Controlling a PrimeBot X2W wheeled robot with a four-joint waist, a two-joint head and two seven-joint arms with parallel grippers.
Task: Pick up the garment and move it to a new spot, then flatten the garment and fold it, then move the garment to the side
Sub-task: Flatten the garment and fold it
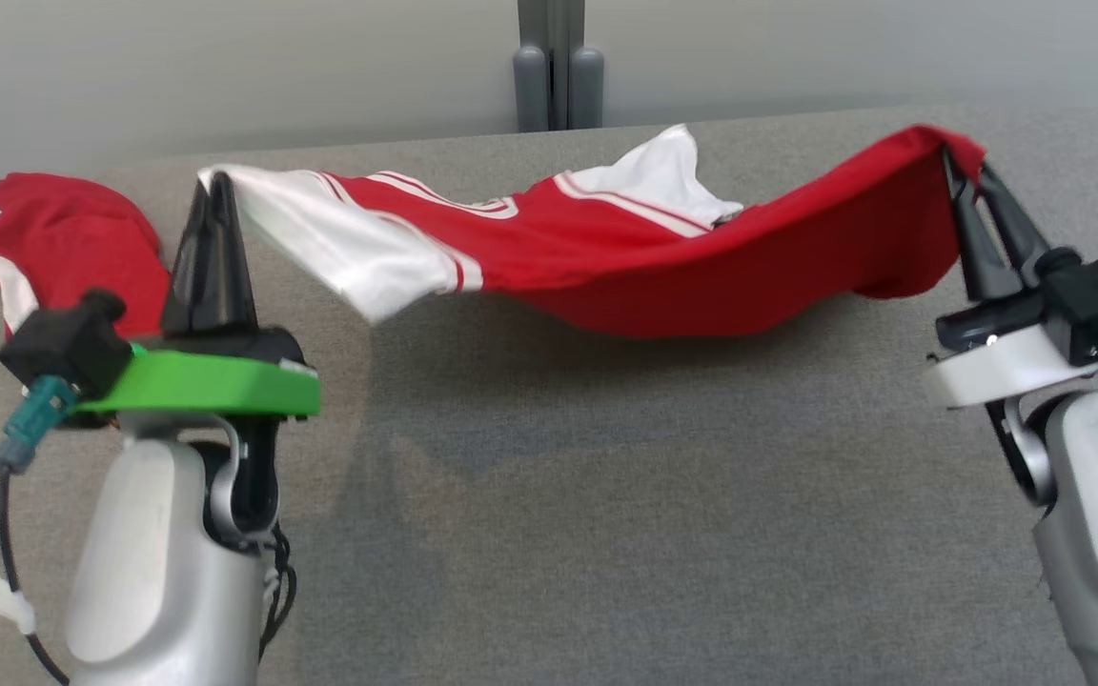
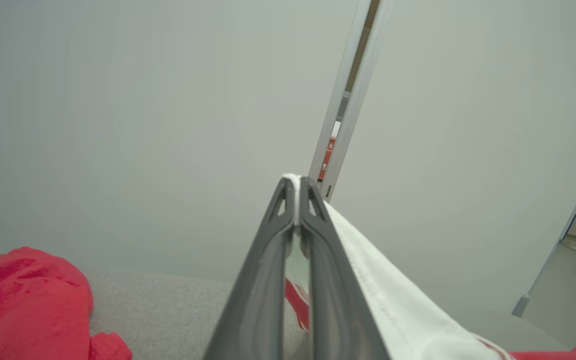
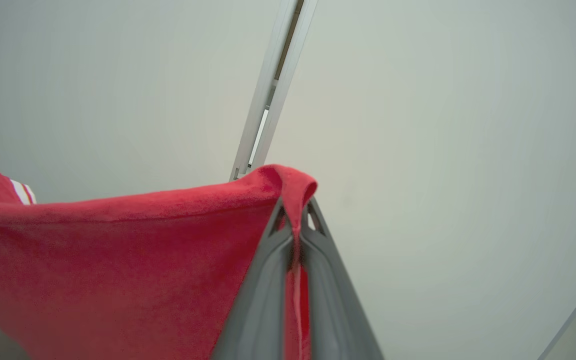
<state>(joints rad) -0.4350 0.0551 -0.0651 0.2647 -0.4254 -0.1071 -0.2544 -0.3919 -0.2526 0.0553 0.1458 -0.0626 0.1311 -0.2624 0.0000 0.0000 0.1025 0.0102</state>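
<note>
A red garment [image 1: 663,257] with white panels and stripes hangs stretched between my two grippers above the grey table [image 1: 606,495], sagging in the middle. My left gripper [image 1: 215,181] is shut on its white edge at the left end. The left wrist view has the fingertips [image 2: 288,200] pinching white cloth [image 2: 393,295]. At the right end, my right gripper [image 1: 964,162] is shut on the red edge. In the right wrist view the red fabric [image 3: 118,250] drapes over that gripper's closed tips [image 3: 295,207].
A second heap of red and white cloth [image 1: 63,238] lies on the table's far left corner, behind my left wrist, seen also in the left wrist view [image 2: 23,300]. A grey post [image 1: 559,67] and a pale wall stand behind the table's far edge.
</note>
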